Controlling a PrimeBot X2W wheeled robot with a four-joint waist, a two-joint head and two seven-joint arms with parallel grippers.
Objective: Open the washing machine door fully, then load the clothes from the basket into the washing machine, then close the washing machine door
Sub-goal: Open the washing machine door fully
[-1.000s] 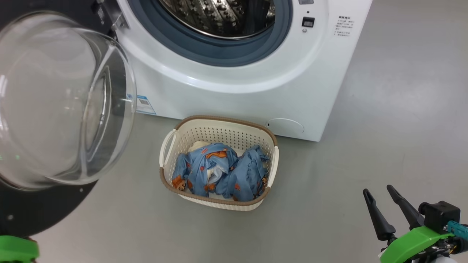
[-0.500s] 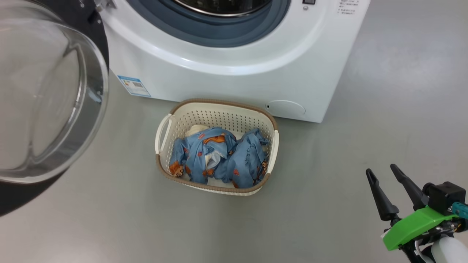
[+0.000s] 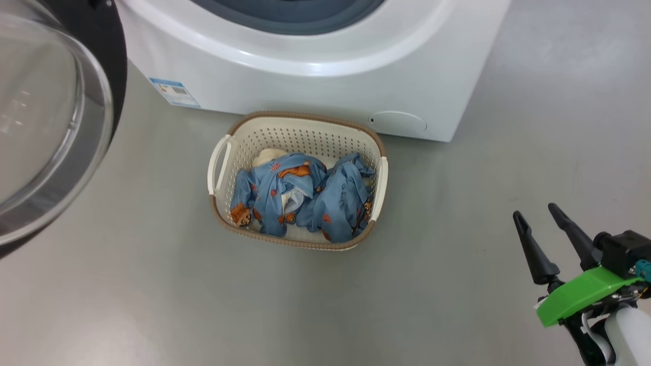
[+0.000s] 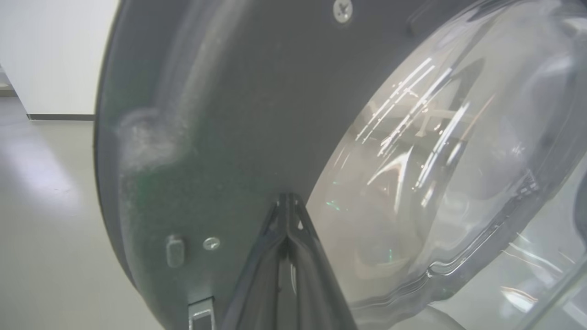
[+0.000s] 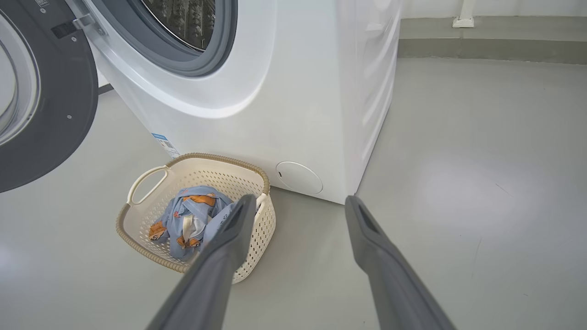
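Bright, even light, shadows soft; the floor [image 5: 463, 188] carries a pale sheen up and right of the right gripper [image 5: 299, 199]. White streak glare on the washing machine door [image 4: 412, 119] glass right of the left gripper [image 4: 287, 198]; rim left of it hazy, soft.

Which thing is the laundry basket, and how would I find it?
Look for the big white washing machine. On the grey floor right in front of it sits the basket. It is cream with little holes and a brown rim, and holds blue clothes printed with orange bears.
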